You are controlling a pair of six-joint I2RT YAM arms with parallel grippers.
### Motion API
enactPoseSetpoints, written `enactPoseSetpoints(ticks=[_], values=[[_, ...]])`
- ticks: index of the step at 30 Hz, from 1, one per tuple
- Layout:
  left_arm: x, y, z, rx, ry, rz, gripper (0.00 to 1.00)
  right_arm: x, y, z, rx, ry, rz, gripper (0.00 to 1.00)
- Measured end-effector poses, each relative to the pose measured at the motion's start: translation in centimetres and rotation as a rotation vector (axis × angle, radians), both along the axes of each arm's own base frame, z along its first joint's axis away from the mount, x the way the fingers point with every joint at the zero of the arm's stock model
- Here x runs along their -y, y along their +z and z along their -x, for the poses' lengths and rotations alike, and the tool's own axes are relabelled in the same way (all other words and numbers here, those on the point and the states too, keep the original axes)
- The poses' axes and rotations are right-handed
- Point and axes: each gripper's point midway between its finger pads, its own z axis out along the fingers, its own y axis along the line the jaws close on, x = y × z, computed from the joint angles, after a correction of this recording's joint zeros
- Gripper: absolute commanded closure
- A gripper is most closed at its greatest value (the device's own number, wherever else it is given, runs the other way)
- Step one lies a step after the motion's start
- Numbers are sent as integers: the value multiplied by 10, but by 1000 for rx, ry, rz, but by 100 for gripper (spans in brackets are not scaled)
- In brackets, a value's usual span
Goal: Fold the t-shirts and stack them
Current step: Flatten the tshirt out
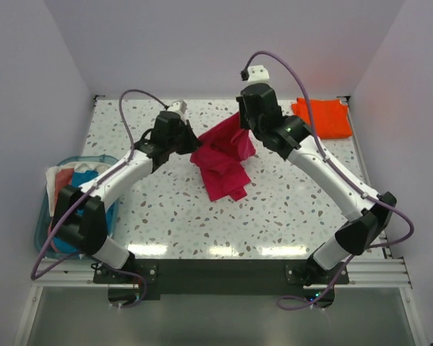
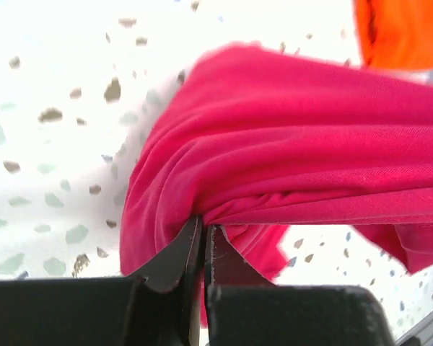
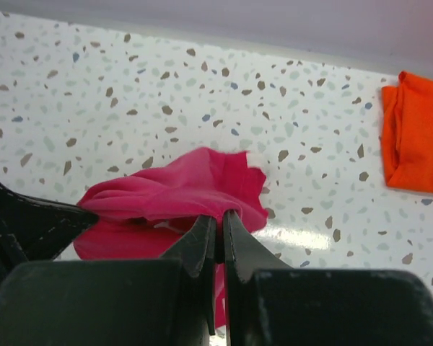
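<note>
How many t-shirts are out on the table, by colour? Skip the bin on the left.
pink t-shirt: 1, unfolded, pinched by the left gripper and the right gripper
orange t-shirt: 1, folded, far right corner
Total: 2

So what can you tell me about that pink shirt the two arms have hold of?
The pink shirt is plain, soft magenta cloth, crumpled and not folded. The left gripper is shut on a bunched edge and the right gripper on another fold, so its upper part hangs stretched between them above the speckled table. Its lower end droops near the table's middle and seems to rest there. No print or label shows.
</note>
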Motion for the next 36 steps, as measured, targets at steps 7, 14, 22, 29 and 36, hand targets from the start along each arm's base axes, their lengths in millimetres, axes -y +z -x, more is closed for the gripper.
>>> enactPoseSetpoints(ticks=[7, 14, 22, 29, 36], values=[[-39, 126, -9, 259, 45, 77, 100, 26, 79, 29, 142, 10, -73, 100], [-33, 239, -36, 482, -84, 125, 98, 55, 130, 40, 253, -34, -94, 100], [-22, 174, -99, 298, -121, 73, 44, 134, 117, 4, 210, -266, -21, 100], [-68, 44, -87, 21, 54, -73, 40, 157, 109, 0, 179, -339, 17, 100], [26, -69, 24, -136, -213, -145, 30, 154, 95, -8, 146, -339, 39, 100]])
